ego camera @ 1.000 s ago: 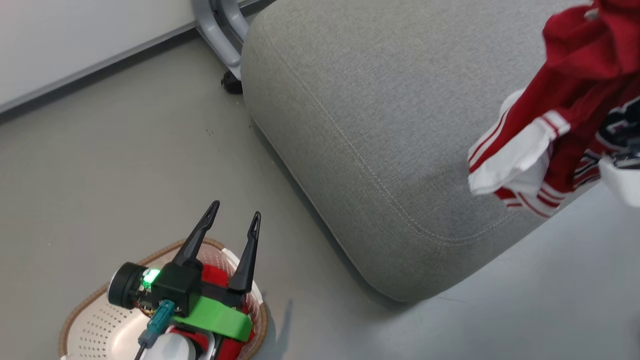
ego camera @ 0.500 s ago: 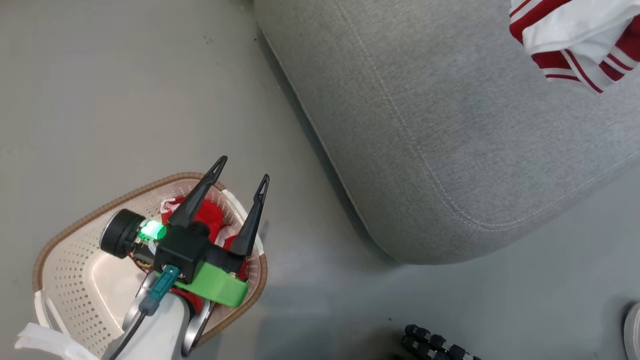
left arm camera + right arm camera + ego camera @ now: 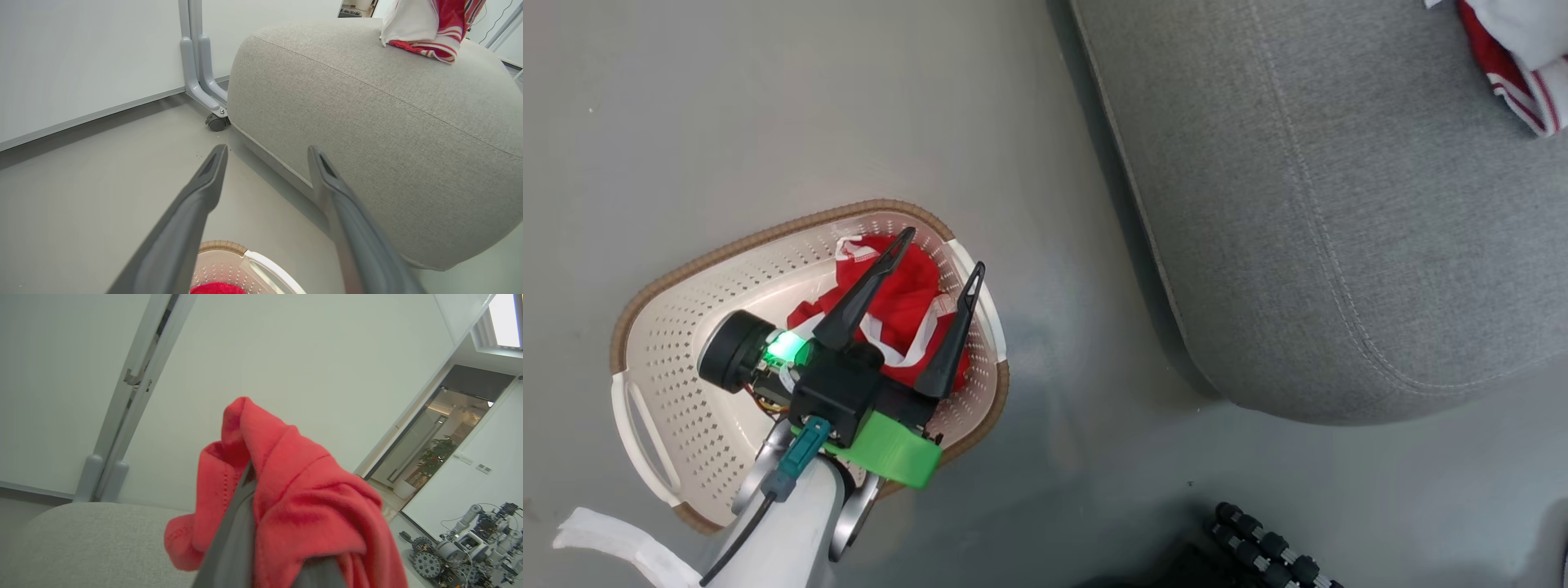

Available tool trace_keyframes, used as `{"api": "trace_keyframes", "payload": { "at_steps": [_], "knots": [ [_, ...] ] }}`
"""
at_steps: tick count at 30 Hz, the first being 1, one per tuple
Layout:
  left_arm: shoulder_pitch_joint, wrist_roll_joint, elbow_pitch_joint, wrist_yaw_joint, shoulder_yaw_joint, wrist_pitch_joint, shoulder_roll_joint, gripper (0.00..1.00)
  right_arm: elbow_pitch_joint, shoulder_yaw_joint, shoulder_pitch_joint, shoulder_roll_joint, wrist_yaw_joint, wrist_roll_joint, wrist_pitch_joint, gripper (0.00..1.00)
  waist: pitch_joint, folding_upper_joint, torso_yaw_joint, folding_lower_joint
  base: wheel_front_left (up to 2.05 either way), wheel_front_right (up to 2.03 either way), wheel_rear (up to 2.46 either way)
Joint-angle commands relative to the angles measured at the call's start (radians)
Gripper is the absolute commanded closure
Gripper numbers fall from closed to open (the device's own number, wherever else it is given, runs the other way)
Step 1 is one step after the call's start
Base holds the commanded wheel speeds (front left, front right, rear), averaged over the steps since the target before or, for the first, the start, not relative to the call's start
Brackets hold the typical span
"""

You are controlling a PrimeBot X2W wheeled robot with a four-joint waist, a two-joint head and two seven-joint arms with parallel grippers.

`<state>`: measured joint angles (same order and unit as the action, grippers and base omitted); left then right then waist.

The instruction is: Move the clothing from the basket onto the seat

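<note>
The cream basket (image 3: pixel 686 392) stands on the floor at lower left, and a red garment with white trim (image 3: pixel 907 302) lies crumpled inside it. My left gripper (image 3: pixel 943 249) hovers open over that garment, touching nothing. In the left wrist view its fingers (image 3: pixel 267 150) spread apart above the basket rim (image 3: pixel 229 249). The big grey seat (image 3: pixel 1339 204) lies to the right. My right gripper (image 3: pixel 253 473) is shut on a second red garment (image 3: pixel 302 490), which is draped over its fingers. That garment's striped white end (image 3: pixel 1523 82) hangs over the seat's far corner.
A grey stand leg with a caster (image 3: pixel 215 121) stands against the white wall beside the seat (image 3: pixel 367 122). A white strip (image 3: pixel 605 539) pokes out by the basket's near edge. A black ribbed part (image 3: pixel 1266 547) sits low in the head view.
The head camera has tilted down, so the basket shows whole and the held garment sits in the top right corner. The left gripper stays open over the basket.
</note>
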<state>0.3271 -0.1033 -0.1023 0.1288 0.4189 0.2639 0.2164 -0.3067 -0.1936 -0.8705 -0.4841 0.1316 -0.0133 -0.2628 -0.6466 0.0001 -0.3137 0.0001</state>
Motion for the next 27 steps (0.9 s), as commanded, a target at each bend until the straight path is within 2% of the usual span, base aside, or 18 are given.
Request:
{"api": "trace_keyframes", "payload": {
  "at_steps": [1, 4, 16, 17, 18, 24, 27],
  "knots": [
    [0.025, 0.008, 0.007, 0.002, -0.004, 0.001, 0.008, 0.00, -0.039, 0.018, 0.016, 0.010, -0.002, -0.007, -0.003, 1.00, -0.042, -0.0001, 0.038, -0.0001, 0.00, 0.00, 0.00],
    [0.028, 0.010, 0.014, 0.002, -0.005, 0.001, 0.008, 0.00, -0.132, 0.033, 0.024, 0.030, -0.002, -0.045, -0.003, 1.00, -0.051, -0.0001, 0.046, -0.0001, 0.00, 0.00, 0.00],
    [0.037, 0.005, 0.020, 0.002, -0.018, 0.001, -0.012, 0.00, -0.462, 0.238, 0.004, 0.056, -0.002, -0.241, -0.003, 1.00, -0.032, -0.0001, 0.052, -0.0001, 0.00, 0.00, 0.00],
    [0.037, 0.004, 0.021, 0.002, -0.019, 0.001, -0.014, 0.00, -0.472, 0.257, -0.005, 0.047, -0.002, -0.265, -0.003, 0.32, -0.027, -0.0001, 0.051, -0.0001, 0.00, 0.00, 0.00],
    [0.037, 0.003, 0.022, 0.002, -0.019, 0.001, -0.017, 0.00, -0.482, 0.267, -0.007, 0.042, -0.002, -0.286, -0.003, 0.00, -0.021, -0.0001, 0.050, -0.0001, 0.00, 0.00, 0.00],
    [0.015, -0.010, 0.021, 0.002, -0.028, 0.001, -0.040, 0.00, -0.529, 0.381, 0.010, 0.042, -0.002, -0.417, -0.003, 0.00, 0.035, -0.0001, 0.039, -0.0001, 0.00, 0.00, 0.00],
    [-0.004, -0.017, 0.018, 0.002, -0.034, 0.001, -0.058, 0.00, -0.538, 0.461, 0.046, 0.019, -0.002, -0.466, -0.003, 0.00, 0.081, -0.0001, 0.032, -0.0001, 0.00, 0.00, 0.00]
  ]
}}
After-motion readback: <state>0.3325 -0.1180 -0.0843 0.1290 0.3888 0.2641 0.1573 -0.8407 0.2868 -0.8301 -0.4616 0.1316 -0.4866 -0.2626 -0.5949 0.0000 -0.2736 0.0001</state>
